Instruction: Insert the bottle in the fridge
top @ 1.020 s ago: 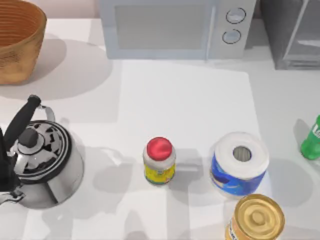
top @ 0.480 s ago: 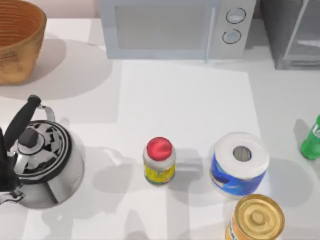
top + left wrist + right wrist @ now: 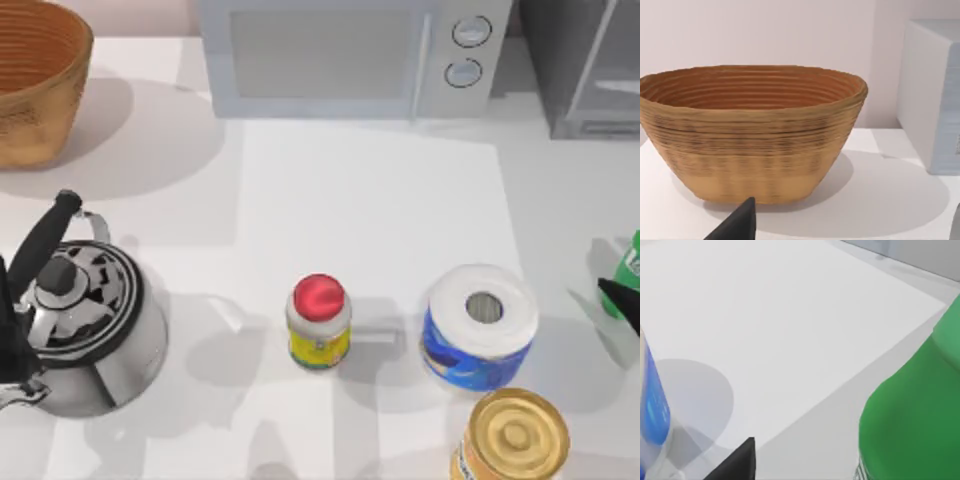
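The bottle [image 3: 630, 262] is bright green and stands upright at the table's right edge. It looms close in the right wrist view [image 3: 912, 415]. A dark finger [image 3: 618, 297] of my right gripper reaches in from the right edge and overlaps the bottle's lower part. In the right wrist view, my right gripper [image 3: 847, 460] is open, with one finger [image 3: 737, 462] well clear of the bottle's side. The fridge [image 3: 585, 60], dark grey with a pale framed door, stands at the back right. My left gripper [image 3: 847, 222] is open and idle, facing a woven basket.
A white microwave [image 3: 340, 55] stands left of the fridge. A paper roll [image 3: 480, 325] and a gold-lidded can [image 3: 512, 435] are near the bottle. A red-capped jar [image 3: 319, 322] is mid-table, with a kettle [image 3: 85, 325] at the left and the basket [image 3: 35, 80] at the back left.
A finger of my right gripper has come into the top view from the right edge, beside the bottle. The bottle and everything else have stayed put.
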Robot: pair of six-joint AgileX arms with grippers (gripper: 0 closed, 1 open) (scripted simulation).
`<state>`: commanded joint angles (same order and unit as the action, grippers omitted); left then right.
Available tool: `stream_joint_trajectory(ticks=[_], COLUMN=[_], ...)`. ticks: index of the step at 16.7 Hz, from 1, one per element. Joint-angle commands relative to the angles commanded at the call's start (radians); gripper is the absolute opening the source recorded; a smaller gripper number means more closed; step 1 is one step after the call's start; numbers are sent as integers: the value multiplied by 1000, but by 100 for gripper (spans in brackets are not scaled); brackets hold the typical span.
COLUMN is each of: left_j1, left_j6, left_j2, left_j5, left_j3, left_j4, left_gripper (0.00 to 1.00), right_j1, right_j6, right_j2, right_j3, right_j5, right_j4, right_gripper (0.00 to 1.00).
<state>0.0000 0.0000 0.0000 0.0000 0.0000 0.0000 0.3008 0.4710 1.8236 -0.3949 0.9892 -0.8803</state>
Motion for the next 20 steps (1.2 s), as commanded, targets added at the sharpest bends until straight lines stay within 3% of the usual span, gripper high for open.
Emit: stream_joint_trajectory(ticks=[5,18,20], left_j1=[0,0,0], left_j6=[0,0,0], left_j2=[0,0,0], left_j5=[0,0,0], left_j3=[0,0,0], left_j4=[0,0,0], left_gripper=[100,100,100], right_j1=[-11,-11,-11], right_j6=[-9,-9,-9], right_j2=[11,11,11], right_j3=[-3,-3,-3], right_j5=[-10,-10,-10], right_j4=[-12,-12,-12], right_gripper=[100,3,1])
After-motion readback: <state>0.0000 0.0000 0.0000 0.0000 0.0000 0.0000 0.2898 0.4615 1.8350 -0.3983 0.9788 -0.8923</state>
